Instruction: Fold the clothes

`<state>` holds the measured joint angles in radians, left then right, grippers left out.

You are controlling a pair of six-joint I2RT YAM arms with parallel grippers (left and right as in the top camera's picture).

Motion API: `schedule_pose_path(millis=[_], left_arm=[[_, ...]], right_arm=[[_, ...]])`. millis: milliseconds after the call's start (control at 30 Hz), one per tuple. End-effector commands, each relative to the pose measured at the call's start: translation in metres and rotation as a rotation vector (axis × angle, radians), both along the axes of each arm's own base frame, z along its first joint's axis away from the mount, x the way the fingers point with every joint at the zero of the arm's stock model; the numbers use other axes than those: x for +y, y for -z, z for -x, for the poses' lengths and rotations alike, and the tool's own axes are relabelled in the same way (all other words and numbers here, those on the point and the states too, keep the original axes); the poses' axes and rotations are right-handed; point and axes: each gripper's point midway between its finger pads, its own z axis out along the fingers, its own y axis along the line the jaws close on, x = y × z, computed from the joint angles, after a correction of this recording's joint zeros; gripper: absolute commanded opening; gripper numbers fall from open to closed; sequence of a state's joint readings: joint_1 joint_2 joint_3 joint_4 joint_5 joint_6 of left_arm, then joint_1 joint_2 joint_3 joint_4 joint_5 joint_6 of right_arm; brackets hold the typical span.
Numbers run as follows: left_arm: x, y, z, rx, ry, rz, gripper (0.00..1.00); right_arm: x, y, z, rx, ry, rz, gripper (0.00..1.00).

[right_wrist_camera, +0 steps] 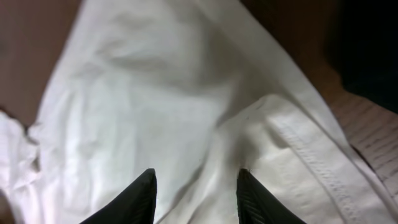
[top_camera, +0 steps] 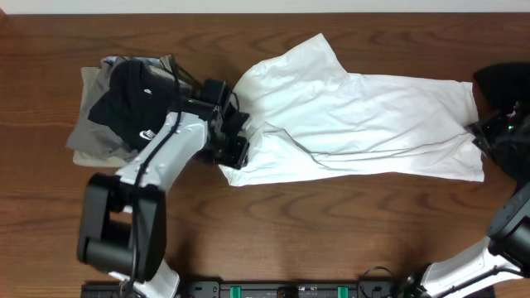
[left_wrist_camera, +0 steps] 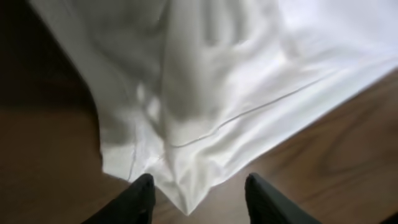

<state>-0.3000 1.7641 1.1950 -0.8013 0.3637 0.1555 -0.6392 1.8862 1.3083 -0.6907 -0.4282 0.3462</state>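
The left claw (left_wrist_camera: 196, 202) is being held open, low over the wooden surface (left_wrist_camera: 348, 155). Its two fingers are standing on either side of a pointed corner of the white T-shirt (left_wrist_camera: 236, 81), and nothing is being gripped. This placing is being read as a set-up for pinching, since a corner offers a firm hold by which the cloth could be lifted and carried over.

The right claw (right_wrist_camera: 196, 193) is likewise being held open, its fingers spread above a stitched hem of the same shirt. No cloth is being clamped between them, and whether the tips are touching the fabric cannot be told. That end is probably being readied as a second hold, so that the shirt could be raised evenly from both ends.

From above, the shirt is being shown stretched lengthwise across the middle and right of the surface, with one claw at each end. It is plain white, soft and rumpled, with long creases running along it and a sleeve pointing toward the far edge. It is being judged as not yet folded to a compact shape.

Just left of the left claw, a pile (top_camera: 91, 141) of grey and khaki pieces is being topped by a black garment (top_camera: 128, 99) bearing a small white print. This pile is presumably being used for finished items. A dark shape (top_camera: 501, 79) is lying at the far right edge, and what it is cannot be told.
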Motion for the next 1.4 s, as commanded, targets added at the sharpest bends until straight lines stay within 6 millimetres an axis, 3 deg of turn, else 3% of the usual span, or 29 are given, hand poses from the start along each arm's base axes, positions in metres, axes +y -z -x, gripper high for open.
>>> schedule_pose_path(millis=[0, 200, 467, 667, 933, 1067, 1200, 1367], left_arm=[[-0.023, -0.01, -0.005, -0.051, 0.069, 0.05, 0.53], [-0.059, 0.002, -0.011, -0.074, 0.103, 0.106, 0.62], [-0.083, 0.023, -0.004, -0.008, 0.093, 0.147, 0.63], [-0.097, 0.029, -0.013, -0.052, 0.107, 0.168, 0.62], [-0.101, 0.034, -0.017, -0.061, 0.104, 0.174, 0.34], [-0.101, 0.034, -0.017, -0.058, 0.091, 0.176, 0.06], [-0.107, 0.013, -0.027, -0.085, 0.05, 0.209, 0.06], [-0.113, -0.041, -0.052, -0.233, 0.048, 0.242, 0.06]], right_arm=[[0.003, -0.021, -0.007, -0.071, -0.048, 0.012, 0.4], [0.002, -0.02, -0.005, -0.06, -0.044, 0.022, 0.36], [0.001, -0.019, -0.003, -0.049, -0.041, 0.023, 0.36], [0.003, -0.018, -0.001, -0.038, -0.041, 0.015, 0.36], [0.004, -0.016, 0.002, -0.024, -0.039, 0.013, 0.35], [0.004, -0.016, 0.002, -0.023, -0.039, 0.012, 0.35], [0.005, -0.016, 0.003, -0.018, -0.039, 0.008, 0.34], [0.005, -0.016, 0.004, -0.015, -0.039, 0.006, 0.34]])
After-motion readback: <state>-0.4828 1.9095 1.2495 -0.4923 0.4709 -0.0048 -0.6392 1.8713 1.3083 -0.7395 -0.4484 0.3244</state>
